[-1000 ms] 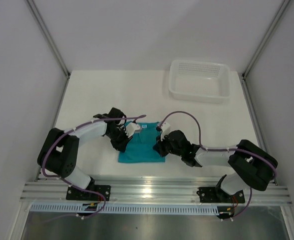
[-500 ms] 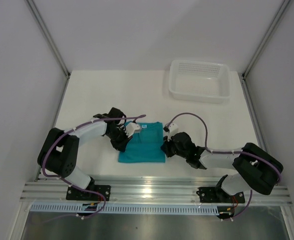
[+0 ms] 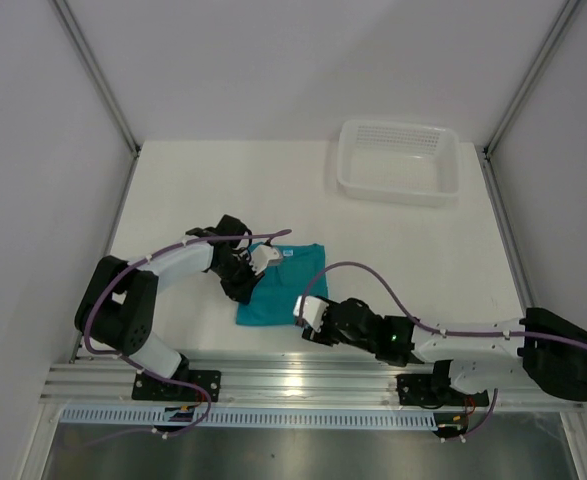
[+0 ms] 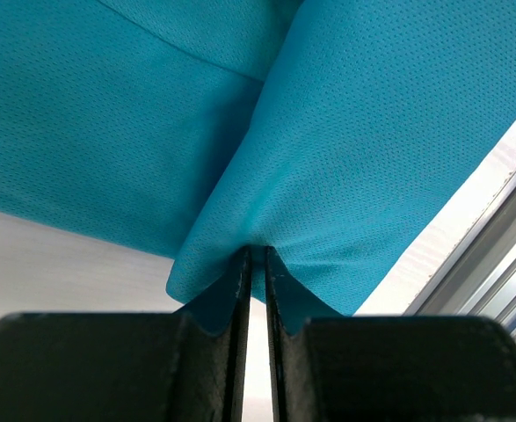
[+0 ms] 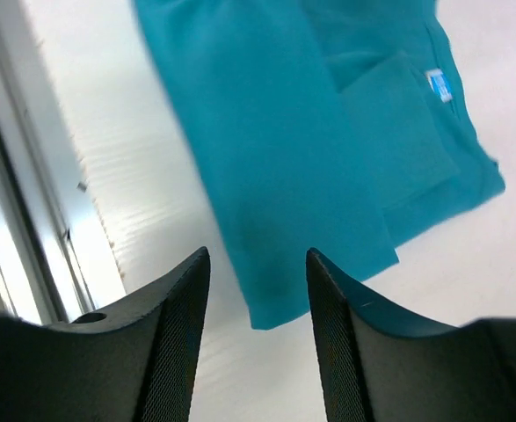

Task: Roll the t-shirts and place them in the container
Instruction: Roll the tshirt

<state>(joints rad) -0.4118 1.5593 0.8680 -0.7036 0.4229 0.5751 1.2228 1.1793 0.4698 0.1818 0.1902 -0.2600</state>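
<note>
- T-shirt (image 3: 281,290): teal, lies flat on the white tabletop (image 3: 193,190) near its front edge, between the two arms. It is folded to a compact rectangle; small white neck label (image 3: 285,255) at the far end.
- Progress, as judged: the narrowing fold looks done. No rolled section shows in any view, so the rolling itself is not yet begun and the whole length is left to do.
- Left end effector (image 3: 250,268): on the shirt's left edge, toward the near end. Jaws are nearly together, pinching a small raised fold of the fabric.
- Right end effector (image 3: 309,318): low at the shirt's near right corner, jaws apart, nothing between them. The arm lies stretched along the front edge.
- White plastic basket (image 3: 393,192): far right of the tabletop, well apart from the shirt; nothing seen inside.
- Top view only: overall layout, both arms, the basket.
- Left wrist view only: the pinch itself. Cloth gathers to a peak at the fingertips (image 4: 243,264), with a crease running away up the fabric; the mesh weave is plain to see.
- Right wrist view only: the folded layers, with a smaller panel lying on the broader strip beside the label. The spread fingers frame the shirt's corner and bare tabletop, touching neither.
</note>
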